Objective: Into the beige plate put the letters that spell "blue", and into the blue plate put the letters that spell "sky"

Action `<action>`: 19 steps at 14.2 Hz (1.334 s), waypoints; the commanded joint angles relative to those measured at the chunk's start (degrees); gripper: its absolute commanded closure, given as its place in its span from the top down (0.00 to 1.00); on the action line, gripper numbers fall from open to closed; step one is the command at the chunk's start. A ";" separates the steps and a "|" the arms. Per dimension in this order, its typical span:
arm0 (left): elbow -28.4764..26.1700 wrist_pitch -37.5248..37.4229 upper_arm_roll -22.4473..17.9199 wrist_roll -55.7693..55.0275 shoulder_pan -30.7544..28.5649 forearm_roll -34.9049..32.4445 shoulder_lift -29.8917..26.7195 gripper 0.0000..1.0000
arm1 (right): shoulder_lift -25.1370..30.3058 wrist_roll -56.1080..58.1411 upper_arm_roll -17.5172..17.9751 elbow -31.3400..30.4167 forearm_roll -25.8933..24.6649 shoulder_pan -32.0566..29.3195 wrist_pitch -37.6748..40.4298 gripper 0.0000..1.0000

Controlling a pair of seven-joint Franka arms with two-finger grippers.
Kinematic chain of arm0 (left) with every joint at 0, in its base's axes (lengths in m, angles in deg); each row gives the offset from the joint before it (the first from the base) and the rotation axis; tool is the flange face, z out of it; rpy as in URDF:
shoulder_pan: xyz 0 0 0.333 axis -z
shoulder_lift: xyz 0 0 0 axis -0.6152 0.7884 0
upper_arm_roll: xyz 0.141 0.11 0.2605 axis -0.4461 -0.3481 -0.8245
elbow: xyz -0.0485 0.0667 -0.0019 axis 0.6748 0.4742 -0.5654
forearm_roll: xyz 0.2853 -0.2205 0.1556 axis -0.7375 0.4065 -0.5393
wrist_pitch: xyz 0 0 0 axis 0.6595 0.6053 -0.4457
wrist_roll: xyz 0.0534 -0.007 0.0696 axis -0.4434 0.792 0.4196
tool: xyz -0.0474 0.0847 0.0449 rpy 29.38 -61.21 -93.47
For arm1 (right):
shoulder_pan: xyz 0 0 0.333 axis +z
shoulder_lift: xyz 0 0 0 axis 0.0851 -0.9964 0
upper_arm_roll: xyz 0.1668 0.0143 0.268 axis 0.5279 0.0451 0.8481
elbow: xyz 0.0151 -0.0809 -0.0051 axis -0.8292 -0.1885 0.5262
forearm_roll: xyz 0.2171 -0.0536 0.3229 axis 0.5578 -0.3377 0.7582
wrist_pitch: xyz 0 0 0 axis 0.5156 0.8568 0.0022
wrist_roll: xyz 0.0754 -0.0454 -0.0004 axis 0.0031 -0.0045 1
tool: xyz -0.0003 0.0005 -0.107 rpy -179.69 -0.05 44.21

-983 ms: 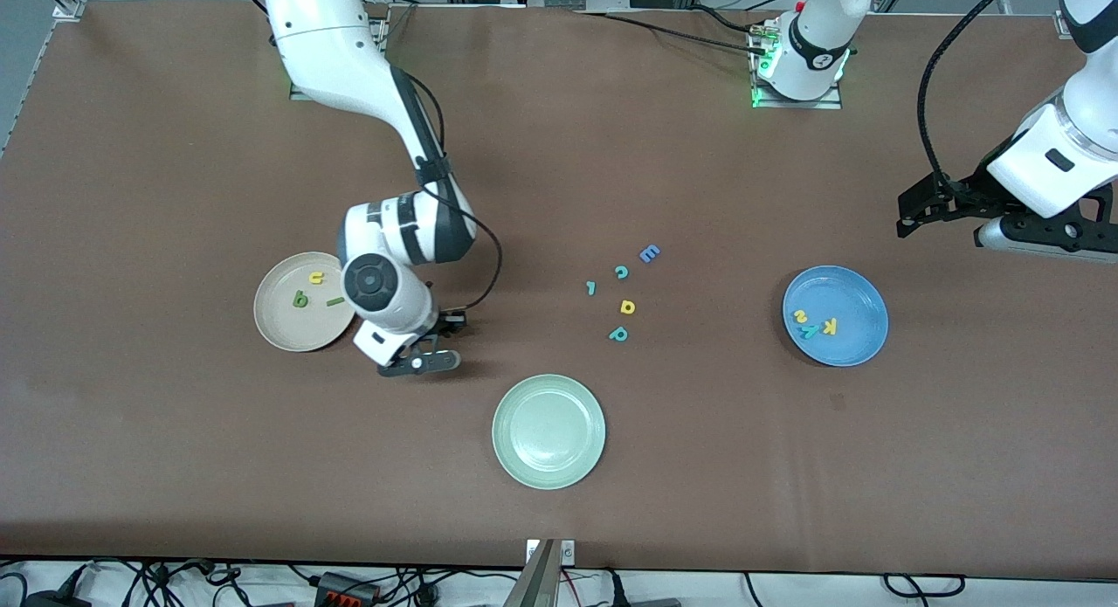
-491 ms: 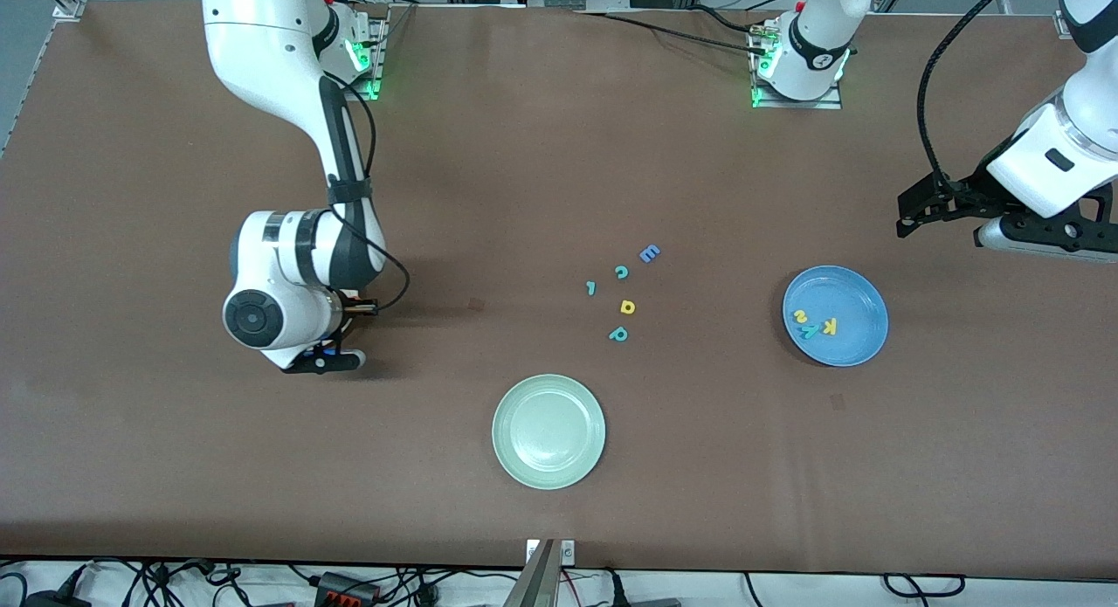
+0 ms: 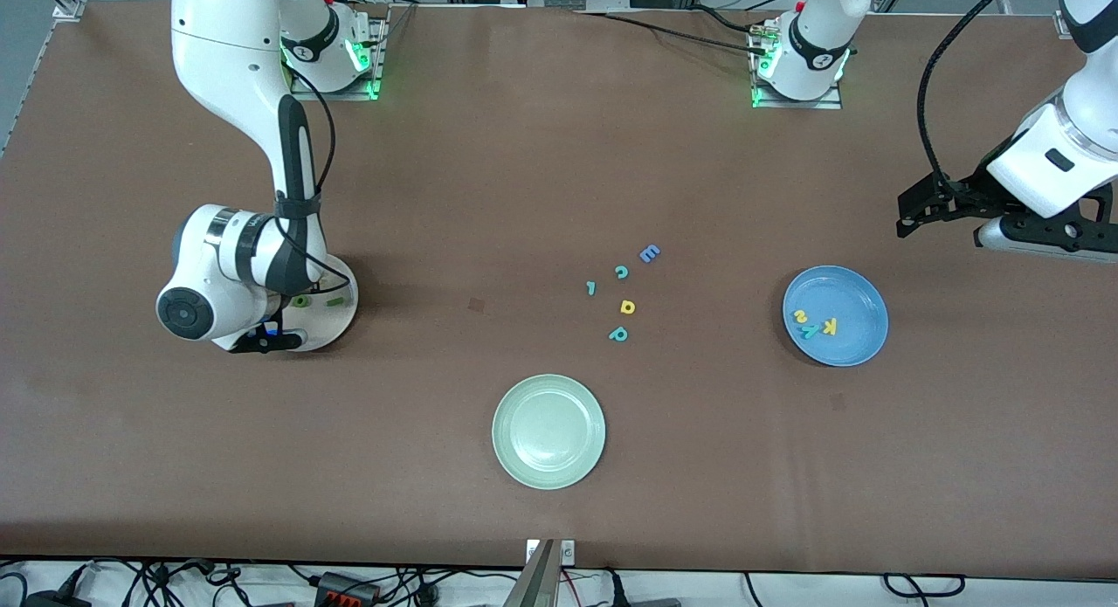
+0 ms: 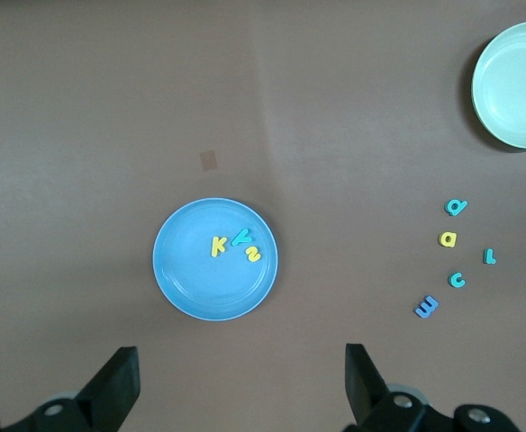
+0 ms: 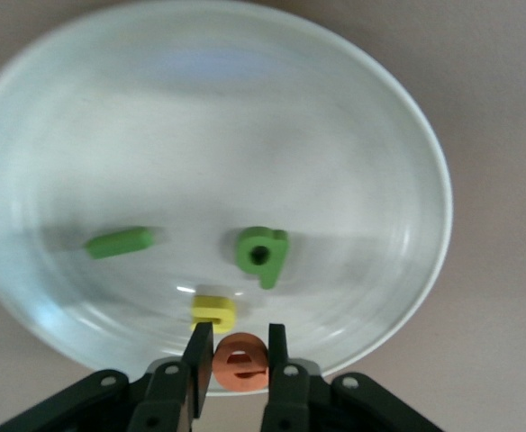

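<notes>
White rounded arm links, black joint bands, black cables, black hands.

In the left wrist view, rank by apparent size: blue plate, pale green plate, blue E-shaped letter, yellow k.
1. blue plate, fully in view.
2. pale green plate, cut off by the frame, so its ranking against the blue plate is unsure.
3. blue E-shaped letter and yellow k: alike.
</notes>
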 commanded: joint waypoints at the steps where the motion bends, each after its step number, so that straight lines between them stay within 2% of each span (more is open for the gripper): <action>1: 1.91 -1.19 0.20 -0.08 -0.17 -1.15 0.89 1.00 | 1.77 0.19 0.36 -1.31 0.14 -0.30 -1.31 1.00; 4: 2.00 -1.19 0.20 -0.35 0.01 -1.15 0.89 1.00 | 2.03 -0.17 -0.25 1.24 0.14 -0.30 -0.52 1.00; 8: 2.00 -1.19 0.20 -0.35 0.01 -1.15 0.89 1.00 | 2.12 -1.47 -4.73 8.52 0.05 1.11 1.85 1.00; 10: 2.00 -1.19 0.20 -0.44 0.01 -1.15 0.89 1.00 | 2.03 -3.33 -5.09 11.60 -0.03 1.19 2.55 1.00; 16: 2.00 -1.19 0.29 -0.44 0.01 -1.15 0.89 1.00 | 2.03 -3.42 -4.74 16.36 0.23 0.67 2.56 1.00; 18: 2.00 -1.19 0.20 -0.44 0.01 -1.15 0.89 1.00 | 3.25 -5.16 -3.69 16.36 0.14 0.84 2.38 1.00; 19: 2.00 -1.19 0.20 -0.44 0.01 -1.15 0.89 1.00 | 5.26 -9.70 -2.12 16.36 -0.29 0.06 2.55 1.00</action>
